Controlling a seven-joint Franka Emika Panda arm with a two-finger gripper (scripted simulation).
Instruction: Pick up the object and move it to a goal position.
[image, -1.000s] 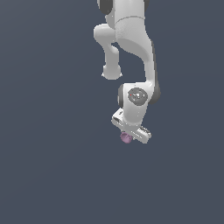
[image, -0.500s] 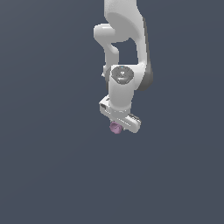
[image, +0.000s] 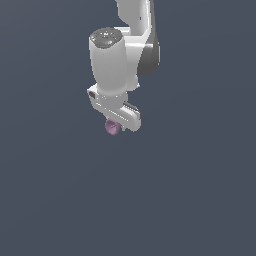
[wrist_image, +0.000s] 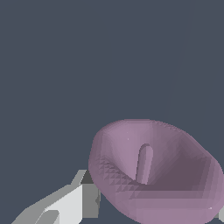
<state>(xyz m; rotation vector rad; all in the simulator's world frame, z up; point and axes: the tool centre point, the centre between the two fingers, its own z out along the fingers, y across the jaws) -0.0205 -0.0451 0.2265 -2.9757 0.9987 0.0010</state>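
A: Where is the object located?

B: The object (image: 112, 127), a small mauve lump, is seen directly beneath the white gripper (image: 114, 125), touching its underside. In the exterior view it protrudes toward that view's left, below the gripper body. No contact with any surface below it is shown; only uniform dark grey background is seen around it.

A: What is shown in the wrist view?

B: The object (wrist_image: 153, 170) is presented large and close to the camera. A rounded, bowl-like form with a thick rim is displayed, and a short raised ridge is seen in its hollow. One of the fingers (wrist_image: 70, 203) is visible as a white and grey block, and its end is touching the side of the object.

A: What is the state of the fingers?

B: The fingers are clamped on the object. Only one finger is clearly seen; the opposite one is almost wholly hidden by the object.

A: How is the arm positioned?

B: The arm (image: 122, 55) is seen descending from the upper edge of the exterior view, with the wrist pointed downward
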